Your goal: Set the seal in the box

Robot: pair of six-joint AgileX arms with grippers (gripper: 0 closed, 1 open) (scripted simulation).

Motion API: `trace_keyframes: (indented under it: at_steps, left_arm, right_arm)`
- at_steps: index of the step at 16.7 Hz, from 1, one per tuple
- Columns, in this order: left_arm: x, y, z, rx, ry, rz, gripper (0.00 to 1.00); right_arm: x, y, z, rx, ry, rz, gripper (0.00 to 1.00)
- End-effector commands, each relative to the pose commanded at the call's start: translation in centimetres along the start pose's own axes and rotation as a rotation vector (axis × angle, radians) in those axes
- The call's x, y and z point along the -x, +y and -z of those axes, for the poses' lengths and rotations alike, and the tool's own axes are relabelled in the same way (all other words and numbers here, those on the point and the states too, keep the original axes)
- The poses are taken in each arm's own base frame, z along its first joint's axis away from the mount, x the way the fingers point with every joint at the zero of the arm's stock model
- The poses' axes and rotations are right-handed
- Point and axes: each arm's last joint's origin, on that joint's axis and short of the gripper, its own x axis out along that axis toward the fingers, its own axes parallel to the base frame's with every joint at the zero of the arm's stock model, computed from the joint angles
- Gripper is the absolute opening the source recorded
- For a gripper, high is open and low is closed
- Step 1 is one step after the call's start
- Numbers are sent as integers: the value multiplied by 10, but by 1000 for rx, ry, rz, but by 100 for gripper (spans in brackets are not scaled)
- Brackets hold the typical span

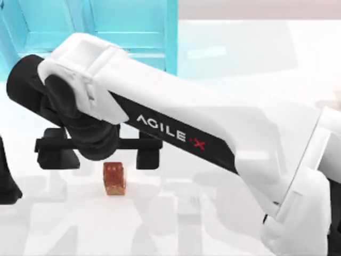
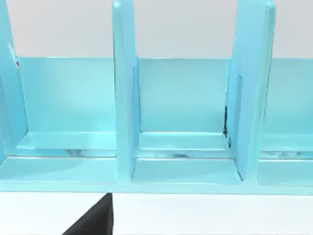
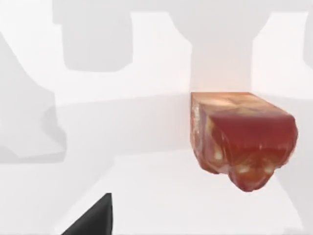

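Right hand point(image 1: 99, 154), fingers spread, hovers over glossy mottled seal point(image 1: 114, 178) on white bench point(image 1: 213, 224); thick-walled turquoise box point(image 1: 133, 26) behind.

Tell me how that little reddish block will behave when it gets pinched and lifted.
The seal looks rigid, so it probably won't flex. Its glossy sides may slip. Its squat, flat-sided shape suggests it won't roll.

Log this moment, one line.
right gripper: open, above seal | seal: on table, outside box | left arm: facing box
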Motion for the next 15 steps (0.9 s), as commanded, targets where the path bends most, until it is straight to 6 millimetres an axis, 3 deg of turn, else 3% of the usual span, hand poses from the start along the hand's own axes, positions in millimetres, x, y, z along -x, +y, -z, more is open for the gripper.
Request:
trace_keyframes:
  at_steps: [8,13,15]
  left_arm:
    - [0,0,0,0,0,0,100]
    - [0,0,0,0,0,0,100]
    - [0,0,0,0,0,0,100]
  right_arm:
    - [-79,0,2,0,0,-1,100]
    - [-83,-1,3,0,0,0,100]
    - [-83,-1,3,0,0,0,85]
